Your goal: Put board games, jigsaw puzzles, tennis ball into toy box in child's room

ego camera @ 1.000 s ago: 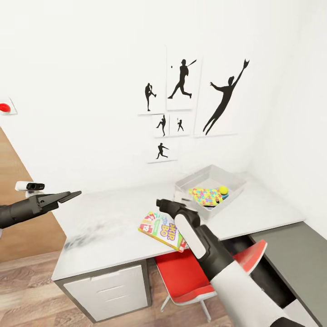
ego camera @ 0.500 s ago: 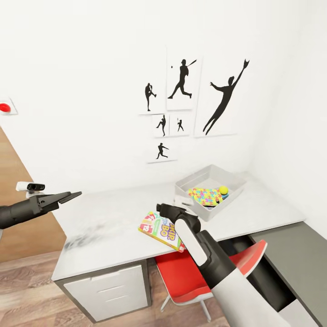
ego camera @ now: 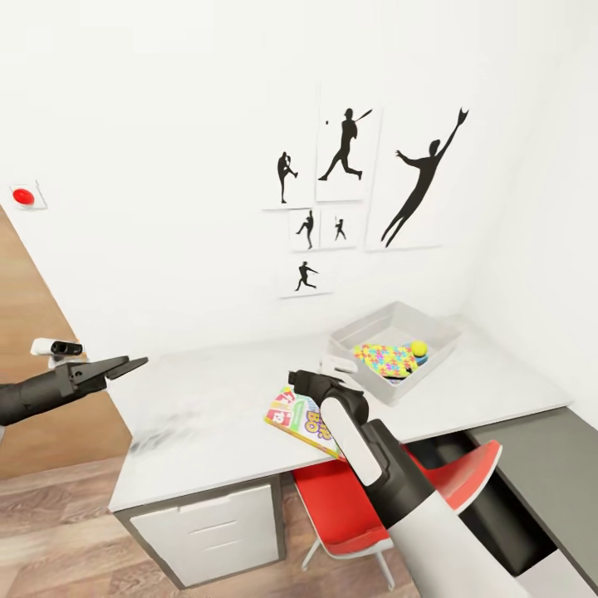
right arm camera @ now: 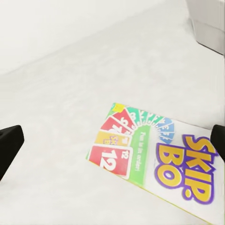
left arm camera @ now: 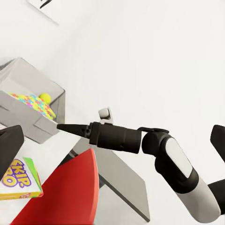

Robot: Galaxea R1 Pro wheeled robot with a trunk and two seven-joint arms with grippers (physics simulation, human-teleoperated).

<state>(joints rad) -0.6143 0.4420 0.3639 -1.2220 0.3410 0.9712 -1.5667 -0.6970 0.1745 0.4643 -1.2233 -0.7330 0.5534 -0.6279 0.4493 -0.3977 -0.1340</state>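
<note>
One table, long and pale grey-white, stands against the white wall, with a red-and-white chair tucked beneath its front edge. Toy box: shallow grey bin at the table's far right end, holding a jigsaw puzzle with the tennis ball beside it. Skip-Bo board game: flat on the table near the front edge, well apart from the toy box. Right claw: poised over the Skip-Bo carton, fingers spread wide, holding nothing. Left claw: held off the table's left end, fingers spread wide, empty.
</note>
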